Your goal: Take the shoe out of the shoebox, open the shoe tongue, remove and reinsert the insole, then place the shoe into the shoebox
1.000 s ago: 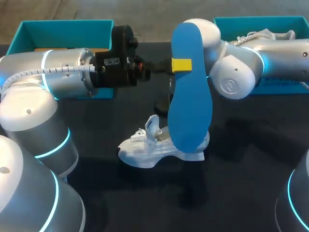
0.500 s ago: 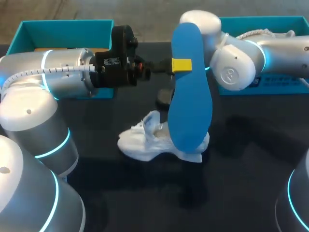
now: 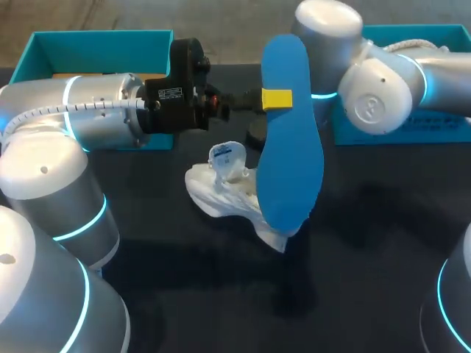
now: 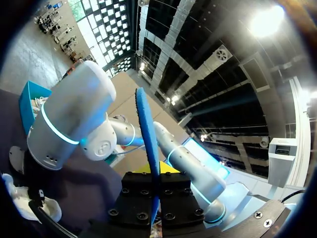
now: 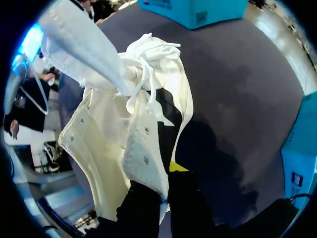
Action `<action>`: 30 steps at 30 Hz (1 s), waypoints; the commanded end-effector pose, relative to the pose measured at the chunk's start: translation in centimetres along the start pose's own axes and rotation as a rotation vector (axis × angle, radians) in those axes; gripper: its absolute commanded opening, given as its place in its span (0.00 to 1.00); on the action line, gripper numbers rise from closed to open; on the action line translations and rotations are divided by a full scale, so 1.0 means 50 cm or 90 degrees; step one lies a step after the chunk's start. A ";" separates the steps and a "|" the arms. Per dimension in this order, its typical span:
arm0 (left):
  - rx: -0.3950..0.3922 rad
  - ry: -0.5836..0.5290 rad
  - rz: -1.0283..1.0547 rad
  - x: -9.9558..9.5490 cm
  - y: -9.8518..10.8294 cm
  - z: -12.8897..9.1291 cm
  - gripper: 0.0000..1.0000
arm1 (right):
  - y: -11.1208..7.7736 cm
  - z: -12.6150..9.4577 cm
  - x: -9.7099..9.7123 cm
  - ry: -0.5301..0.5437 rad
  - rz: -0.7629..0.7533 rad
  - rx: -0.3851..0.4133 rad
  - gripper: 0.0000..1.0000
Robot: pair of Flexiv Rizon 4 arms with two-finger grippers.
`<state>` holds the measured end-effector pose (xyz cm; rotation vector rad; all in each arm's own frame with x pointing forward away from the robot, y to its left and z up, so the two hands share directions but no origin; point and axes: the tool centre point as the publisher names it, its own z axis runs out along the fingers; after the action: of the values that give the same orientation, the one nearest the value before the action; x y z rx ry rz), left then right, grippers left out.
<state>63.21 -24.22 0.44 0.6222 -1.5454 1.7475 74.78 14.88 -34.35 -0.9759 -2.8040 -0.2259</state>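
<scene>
Two arms meet over mid-desk (image 3: 221,301). Left pincer (image 3: 274,98) pinches the blue insole (image 3: 288,147) near its upper end. The insole's long axis is upright and its lower end hangs just beside the white shoe (image 3: 224,193). Right pincer (image 5: 163,184) clamps the shoe's collar; shoe tilted, tongue raised. Reinsertion looks next, so the insole must tip toward the opening. Shoeboxes (image 3: 96,35) sit at the far corners, out of the way.

The blue insole (image 3: 288,140) stands upright just in front of the white shoe (image 3: 224,193), hiding its heel. The shoe is tilted, tongue raised. One teal shoebox (image 3: 96,40) lies behind it on the left, another (image 3: 441,33) on the right.
</scene>
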 end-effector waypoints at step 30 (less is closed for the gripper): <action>0.001 0.001 0.000 -0.002 -0.001 0.005 0.00 | -0.033 -0.012 -0.037 -0.025 0.295 -0.086 0.00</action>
<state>63.21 -24.22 0.44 0.6222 -1.5454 1.7475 75.78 13.27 -34.29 -1.4075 -2.6468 -0.2992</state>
